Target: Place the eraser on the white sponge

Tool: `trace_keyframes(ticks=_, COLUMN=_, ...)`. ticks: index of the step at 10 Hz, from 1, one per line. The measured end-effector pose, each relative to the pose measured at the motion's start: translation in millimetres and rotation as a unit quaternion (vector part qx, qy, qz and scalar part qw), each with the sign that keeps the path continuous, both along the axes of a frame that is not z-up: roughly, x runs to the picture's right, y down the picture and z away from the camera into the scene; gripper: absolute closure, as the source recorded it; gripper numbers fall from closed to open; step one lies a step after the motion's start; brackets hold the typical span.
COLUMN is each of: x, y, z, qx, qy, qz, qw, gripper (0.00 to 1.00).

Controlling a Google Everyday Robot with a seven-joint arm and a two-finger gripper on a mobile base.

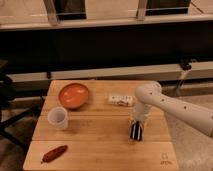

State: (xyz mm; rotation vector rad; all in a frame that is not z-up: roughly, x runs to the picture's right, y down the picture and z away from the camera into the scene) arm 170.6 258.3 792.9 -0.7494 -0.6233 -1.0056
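Note:
The white sponge [121, 100], a small white oblong block with dark specks, lies on the wooden table [100, 135] right of the orange bowl. My gripper [136, 134] points straight down at the table, in front of the sponge and a little to its right, its tips at or just above the tabletop. The white arm [170, 106] comes in from the right. The pale-blue eraser does not show; it may be hidden under the gripper.
An orange bowl [74, 95] stands at the back left. A white cup [58, 118] stands in front of it. A red sausage-shaped thing [54, 154] lies near the front left corner. A dark chair [7, 95] is at the left.

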Motion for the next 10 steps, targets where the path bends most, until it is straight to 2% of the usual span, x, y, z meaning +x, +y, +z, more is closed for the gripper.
trace_keyframes(ticks=2, x=-1.1, y=0.7, z=-0.4, qx=0.007, qy=0.003, qz=-0.006, qw=1.0, gripper=1.0)
trace_keyframes(ticks=3, x=-1.3, y=0.5, z=-0.9, qx=0.01, qy=0.003, qz=-0.011, qw=0.9999, gripper=0.93)
trace_keyframes(ticks=10, x=-2.7, y=-0.6, z=-1.1, qx=0.011, qy=0.004, qz=-0.023, qw=0.9997, gripper=0.27)
